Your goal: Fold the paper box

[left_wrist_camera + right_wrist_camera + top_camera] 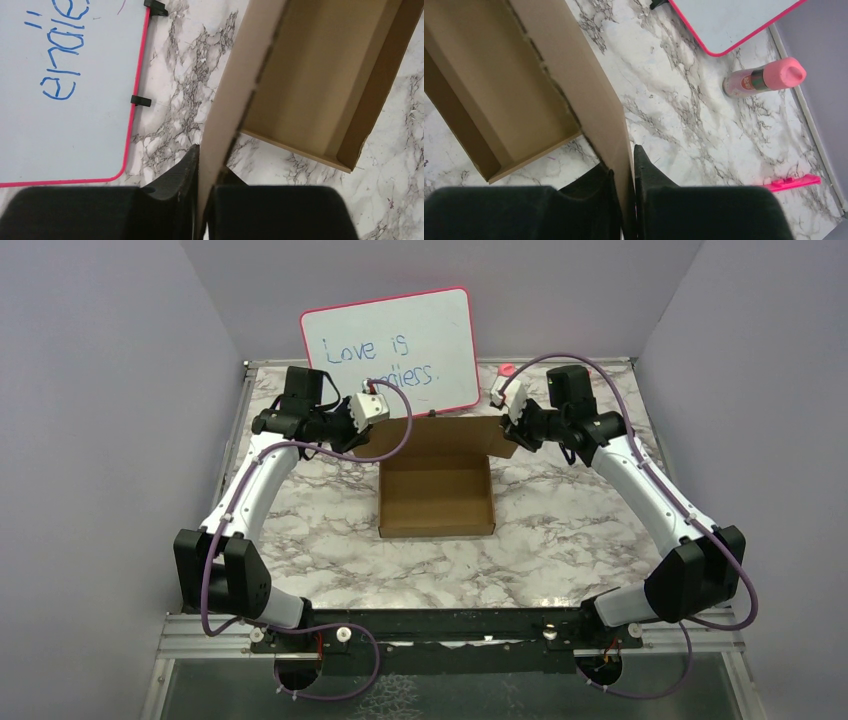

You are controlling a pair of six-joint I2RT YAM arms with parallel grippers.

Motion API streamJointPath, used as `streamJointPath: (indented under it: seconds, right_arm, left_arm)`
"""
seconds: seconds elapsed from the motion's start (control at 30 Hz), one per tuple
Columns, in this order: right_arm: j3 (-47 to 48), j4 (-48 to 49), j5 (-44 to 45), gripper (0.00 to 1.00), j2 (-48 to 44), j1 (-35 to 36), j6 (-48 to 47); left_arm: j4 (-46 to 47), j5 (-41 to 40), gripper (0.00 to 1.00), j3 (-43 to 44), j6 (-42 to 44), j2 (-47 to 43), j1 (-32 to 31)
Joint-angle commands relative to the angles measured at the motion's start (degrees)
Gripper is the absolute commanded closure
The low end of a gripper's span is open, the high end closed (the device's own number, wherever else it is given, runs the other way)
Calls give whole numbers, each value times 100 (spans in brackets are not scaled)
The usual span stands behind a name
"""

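One paper box (pixel 436 495), one whiteboard (pixel 390 340), one pink-capped bottle (pixel 764 80), one left claw (pixel 207 162), one right claw (pixel 628 161)

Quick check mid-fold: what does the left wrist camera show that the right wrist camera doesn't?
Only left wrist: blue handwriting on the whiteboard, and the left end effector pinching a raised panel of the paper box. Only right wrist: a pink-capped bottle standing upright, a pink strip, and the right end effector pinching a panel. Both: the box's open tray, the marble table, and part of the whiteboard's pink frame.
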Motion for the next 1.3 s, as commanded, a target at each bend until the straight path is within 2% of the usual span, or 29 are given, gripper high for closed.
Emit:
streamJointPath:
  seconds: [0.0, 0.17, 0.3, 0.53, 0.87, 1.0, 1.17, 1.27]
  right_arm:
    - [146, 72, -179, 87, 51, -43, 26]
    - [251, 154, -74, 99, 178, -47, 356]
    - [464, 202, -102, 99, 324, -48, 956]
    - [420, 581, 112, 99, 260, -30, 2077]
    - [133, 695, 1220, 99, 30, 291, 3757]
    - [120, 392, 1762, 99, -16, 399, 4437]
    - [276, -73, 2157, 99, -1, 542, 5112]
    - [316, -193, 2727, 99, -21, 704, 5572]
  left_arm:
    - [-105, 256, 95, 207, 45, 31, 38]
    - [-39, 334, 100, 278, -384, 8, 29]
    - [192, 163, 100, 265, -1092, 46, -14]
    - [729, -754, 100, 108, -2263, -89, -152]
    - [1119, -1678, 100, -231, -4054, -266, -302]
    - [1240, -2019, 100, -351, -4757, -335, -442]
    - [1304, -2848, 100, -316, -5410, -387, -766]
    - [1305, -3259, 100, -302, -5682, -384, -950]
